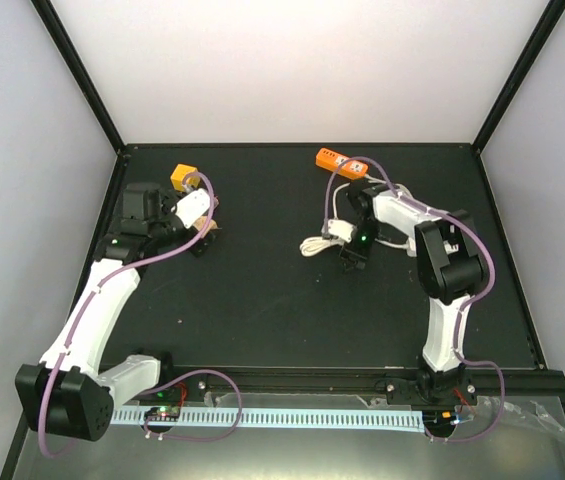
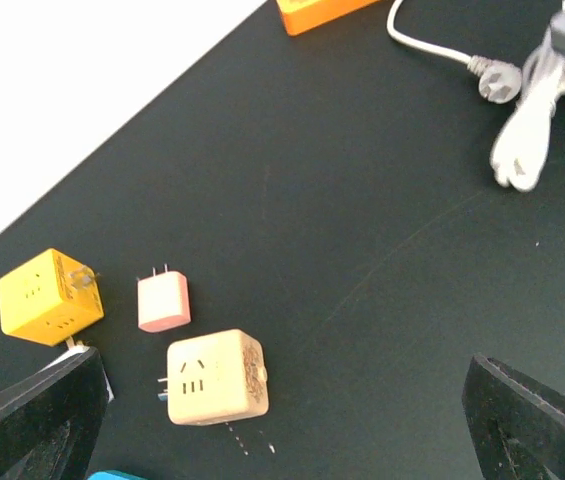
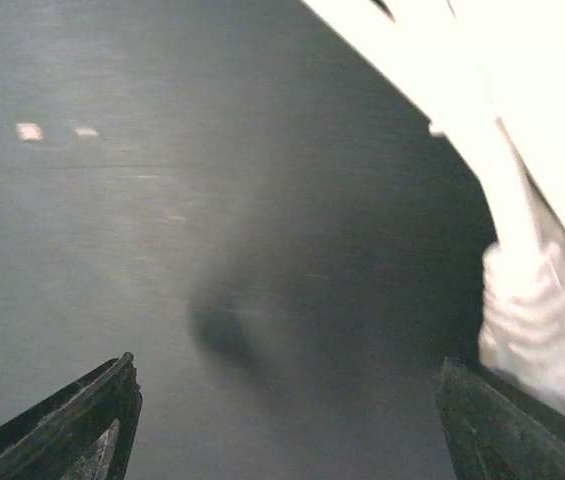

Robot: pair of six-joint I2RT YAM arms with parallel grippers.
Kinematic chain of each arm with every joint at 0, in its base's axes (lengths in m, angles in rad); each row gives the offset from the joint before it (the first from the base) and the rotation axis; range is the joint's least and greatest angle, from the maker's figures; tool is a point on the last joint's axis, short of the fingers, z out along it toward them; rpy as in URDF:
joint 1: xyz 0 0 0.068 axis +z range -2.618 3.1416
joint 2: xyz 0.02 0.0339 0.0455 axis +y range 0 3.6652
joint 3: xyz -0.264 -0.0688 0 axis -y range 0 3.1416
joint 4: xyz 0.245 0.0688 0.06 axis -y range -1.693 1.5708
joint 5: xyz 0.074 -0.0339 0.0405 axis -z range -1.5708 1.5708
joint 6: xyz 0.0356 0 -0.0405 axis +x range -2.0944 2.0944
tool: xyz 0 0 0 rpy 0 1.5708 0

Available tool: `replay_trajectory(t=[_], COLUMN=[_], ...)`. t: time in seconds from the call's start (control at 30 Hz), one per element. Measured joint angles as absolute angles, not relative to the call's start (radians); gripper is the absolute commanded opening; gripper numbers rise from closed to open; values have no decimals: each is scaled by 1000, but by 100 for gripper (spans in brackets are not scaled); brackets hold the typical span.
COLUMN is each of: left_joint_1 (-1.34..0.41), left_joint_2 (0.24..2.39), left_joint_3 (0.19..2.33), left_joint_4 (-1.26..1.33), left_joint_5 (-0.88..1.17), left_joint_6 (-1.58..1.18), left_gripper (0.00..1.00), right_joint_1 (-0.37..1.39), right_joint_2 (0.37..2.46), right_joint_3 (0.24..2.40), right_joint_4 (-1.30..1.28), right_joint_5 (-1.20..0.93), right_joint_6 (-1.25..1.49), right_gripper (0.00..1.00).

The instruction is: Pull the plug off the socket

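In the left wrist view a pink plug [image 2: 163,301] lies flat on the black table with its prongs free. It sits between a yellow cube socket [image 2: 50,297] and a beige cube socket [image 2: 217,377] and is apart from both. My left gripper [image 2: 282,400] is open and empty above them, the beige cube between its fingers. In the top view it [image 1: 200,225] is near the yellow cube [image 1: 184,176]. My right gripper [image 3: 292,410] is open and empty low over bare table, with a white cable bundle [image 3: 532,320] by its right finger.
An orange power strip [image 1: 342,160] lies at the back centre. Its white cord [image 1: 327,205] runs to the coiled bundle [image 1: 320,243] beside my right gripper [image 1: 352,255]. The cord's plug [image 2: 497,80] lies loose on the table. A blue object [image 2: 117,475] peeks in at the bottom edge.
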State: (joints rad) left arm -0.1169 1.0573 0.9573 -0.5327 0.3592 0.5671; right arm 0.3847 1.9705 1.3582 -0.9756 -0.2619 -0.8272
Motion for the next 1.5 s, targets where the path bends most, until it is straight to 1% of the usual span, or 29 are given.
replay_trajectory(t=[0.17,0.37,0.67,0.8,0.97,1.07,1.23,1.37,1.5], left_joint_1=[-109,-77,22,109,207,261,315,344,361], left_joint_2=[1112,1175,1295,1325,1338,1338,1331,1305,1244], left_joint_3=[969,1051,1262,1339,1391,1393,1376,1298,1165], left_joint_4=[-554,-614,-749,-787,-815,-830,-835,-832,-818], left_joint_5=[347,361,452,504,550,568,544,537,539], left_joint_6=[545,510,451,403,343,323,308,313,313], left_gripper=[99,99,99,99,99,99,99,99,99], right_joint_1=[332,331,284,233,113,27,-145,-263,-336], right_joint_2=[2004,1975,1800,1712,1629,1573,1430,1346,1305], right_joint_3=[1470,1553,1724,1778,1799,1761,1583,1427,1255], right_joint_4=[-985,-1031,-1102,-1103,-1092,-1053,-949,-863,-791], right_joint_5=[-213,-233,-358,-420,-523,-580,-663,-715,-742], right_joint_6=[-842,-850,-797,-749,-662,-615,-535,-491,-472], right_gripper=[85,88,100,100,100,100,100,100,100])
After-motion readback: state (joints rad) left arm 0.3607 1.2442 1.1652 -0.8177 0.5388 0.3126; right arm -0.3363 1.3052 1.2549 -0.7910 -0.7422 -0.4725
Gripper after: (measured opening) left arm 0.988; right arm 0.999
